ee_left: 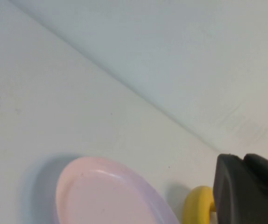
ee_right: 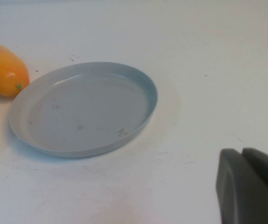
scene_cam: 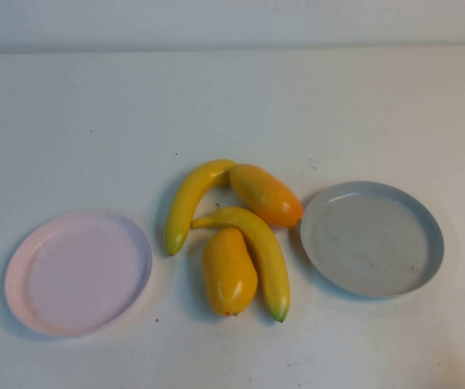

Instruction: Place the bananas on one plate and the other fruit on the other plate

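Two yellow bananas [scene_cam: 190,203] [scene_cam: 261,247] and two orange-yellow mango-like fruits [scene_cam: 266,194] [scene_cam: 228,271] lie bunched together at the table's middle. The pink plate [scene_cam: 78,275] sits empty to their left, the grey plate [scene_cam: 370,239] empty to their right. Neither gripper shows in the high view. In the left wrist view my left gripper [ee_left: 243,158] is shut and empty, short of the pink plate [ee_left: 106,196] and a yellow fruit end [ee_left: 197,205]. In the right wrist view my right gripper [ee_right: 241,151] is shut and empty, short of the grey plate [ee_right: 82,109] and one mango-like fruit [ee_right: 3,70].
The white table [scene_cam: 232,105] is bare behind the fruit, up to its far edge by the wall. Bare table also lies in front of the plates.
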You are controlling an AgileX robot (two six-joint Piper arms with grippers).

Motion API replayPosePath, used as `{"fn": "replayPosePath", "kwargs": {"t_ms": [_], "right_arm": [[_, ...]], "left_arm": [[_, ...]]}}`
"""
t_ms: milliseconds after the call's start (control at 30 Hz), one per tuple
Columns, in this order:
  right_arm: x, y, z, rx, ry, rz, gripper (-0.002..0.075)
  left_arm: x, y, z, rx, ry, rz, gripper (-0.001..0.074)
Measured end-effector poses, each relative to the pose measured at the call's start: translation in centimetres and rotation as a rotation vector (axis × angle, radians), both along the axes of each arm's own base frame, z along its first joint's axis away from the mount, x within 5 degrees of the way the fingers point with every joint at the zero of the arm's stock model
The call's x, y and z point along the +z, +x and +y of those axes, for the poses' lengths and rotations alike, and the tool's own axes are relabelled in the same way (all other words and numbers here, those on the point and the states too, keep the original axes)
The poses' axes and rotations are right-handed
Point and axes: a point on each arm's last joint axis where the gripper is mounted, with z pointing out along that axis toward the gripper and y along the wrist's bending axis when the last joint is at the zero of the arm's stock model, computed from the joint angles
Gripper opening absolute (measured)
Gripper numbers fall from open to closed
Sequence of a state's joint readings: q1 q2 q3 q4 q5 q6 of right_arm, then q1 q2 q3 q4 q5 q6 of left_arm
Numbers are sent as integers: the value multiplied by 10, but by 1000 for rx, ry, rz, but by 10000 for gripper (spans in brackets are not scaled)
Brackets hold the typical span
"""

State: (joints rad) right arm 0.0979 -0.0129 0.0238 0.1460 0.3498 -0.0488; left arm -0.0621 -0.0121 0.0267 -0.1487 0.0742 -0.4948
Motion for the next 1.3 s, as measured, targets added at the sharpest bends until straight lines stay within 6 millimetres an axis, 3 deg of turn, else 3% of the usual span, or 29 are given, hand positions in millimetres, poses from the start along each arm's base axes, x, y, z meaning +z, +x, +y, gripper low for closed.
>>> {"fn": "replayPosePath", "kwargs": {"t_ms": [233, 400, 600, 800, 1133, 1300], "right_arm": [[0, 0, 0, 0, 0, 0, -15], [0, 0, 0, 0, 0, 0, -15], [0, 0, 0, 0, 0, 0, -15], [0, 0, 0, 0, 0, 0, -15], [0, 0, 0, 0, 0, 0, -15], [0, 0, 0, 0, 0, 0, -15]], "left_arm": [[4, -1, 0, -6, -39, 11, 0], [44, -5, -4, -51, 32, 217, 0], [88, 5, -8, -156, 260, 546, 0], [102, 33, -11, -288, 412, 830, 0], [98, 102, -31, -505, 441, 930, -1], [92, 141, -61, -620, 528, 949, -1]]}}
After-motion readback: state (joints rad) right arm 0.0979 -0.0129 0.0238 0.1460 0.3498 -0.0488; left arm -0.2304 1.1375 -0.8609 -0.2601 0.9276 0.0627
